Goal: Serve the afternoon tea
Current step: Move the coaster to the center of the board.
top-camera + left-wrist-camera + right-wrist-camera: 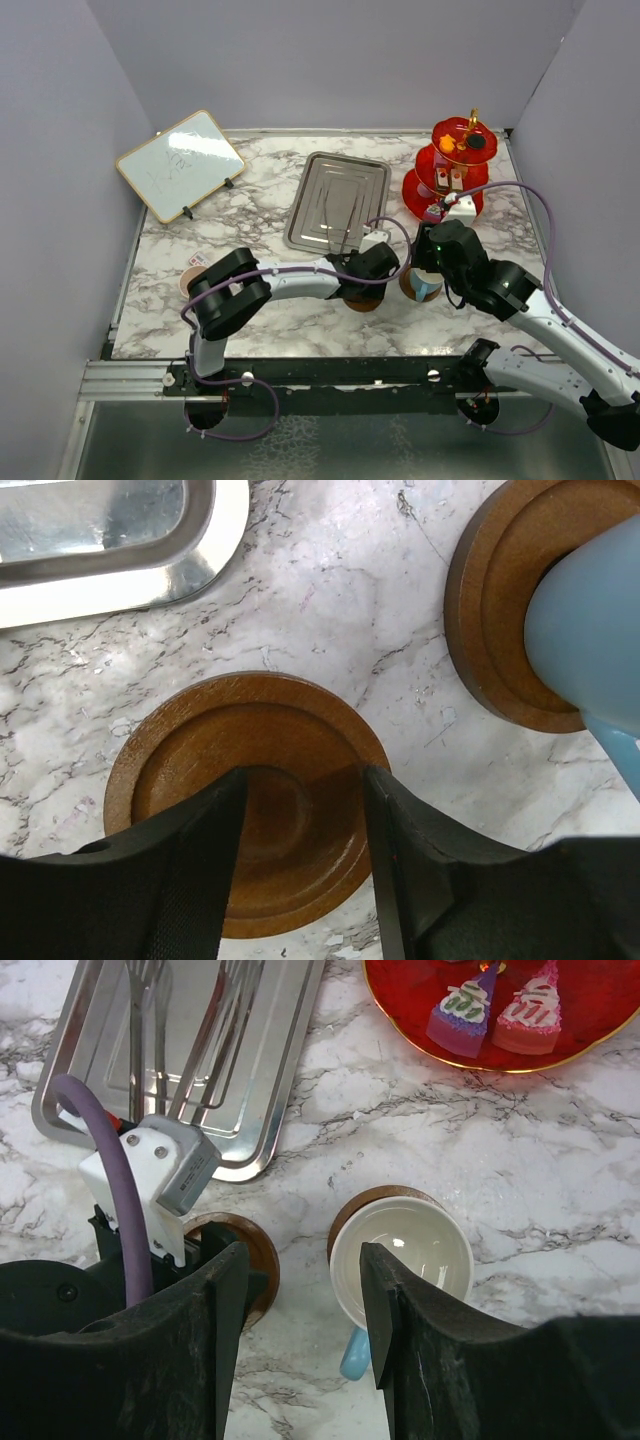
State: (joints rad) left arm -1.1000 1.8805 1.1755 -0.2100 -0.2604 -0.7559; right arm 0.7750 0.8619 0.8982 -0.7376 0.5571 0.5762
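Note:
An empty brown saucer (250, 740) lies on the marble under my left gripper (303, 780), which is open with its fingers over the saucer's middle. A blue cup (400, 1250) stands on the second saucer (385, 1198) just to the right. My right gripper (300, 1260) is open and empty, above the cup and a little to its left. The red three-tier stand (450, 165) is at the back right, with a purple cake piece (462, 1015) and a pink one (530, 1010) on its bottom tier. A pink cup (190, 278) at the left is partly hidden by my left arm.
A steel tray (338, 200) holding forks lies behind the saucers. A wood-framed whiteboard (180, 163) stands at the back left. Grey walls close in the table on three sides. The two grippers are close together over the saucers.

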